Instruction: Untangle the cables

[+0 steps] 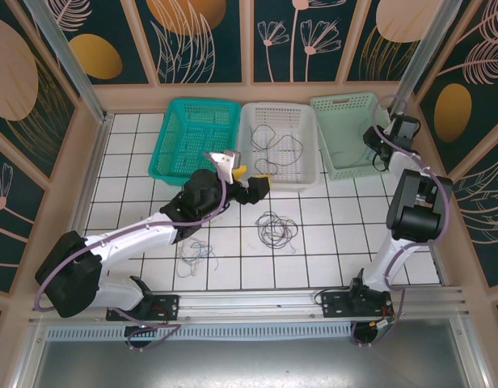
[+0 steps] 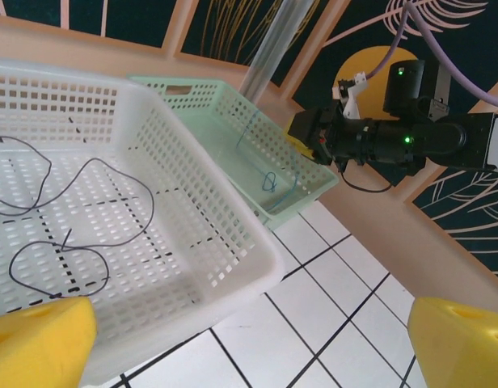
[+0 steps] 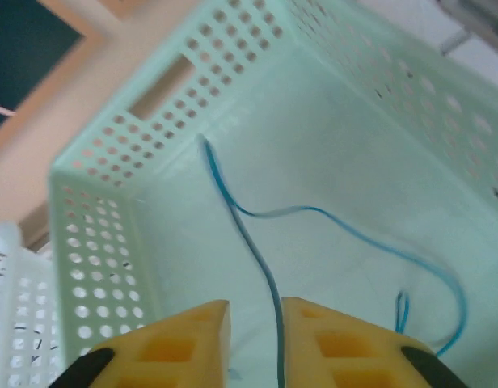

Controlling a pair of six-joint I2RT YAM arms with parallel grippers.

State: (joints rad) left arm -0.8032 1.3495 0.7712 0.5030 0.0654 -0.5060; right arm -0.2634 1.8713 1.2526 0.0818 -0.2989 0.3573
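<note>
While a black cable (image 1: 275,147) lies in the white basket (image 1: 278,106) and a blue cable (image 3: 314,212) in the pale green basket (image 3: 95,242), we judge the job roughly half done: a dark tangle (image 1: 277,229) and a pale cable (image 1: 196,257) lie on the tiles (image 1: 330,234). The wrist view of our right gripper (image 3: 255,317) shows jaws narrowly parted, the blue cable loose between them, too fine to tell from overhead; our left gripper (image 2: 249,339) gapes wide, empty.

Three baskets in a row along the table's (image 1: 330,234) far edge: left basket (image 1: 162,149), middle basket (image 1: 279,106), right basket (image 1: 339,101). One cable (image 1: 275,145) in middle basket, second cable (image 3: 314,212) in right basket. Tangle (image 1: 277,229) on table just before middle basket; loose cable (image 1: 196,257) nearer, to its left. Left gripper (image 1: 251,179) at middle basket's near rim; right gripper (image 3: 255,323) over right basket.
</note>
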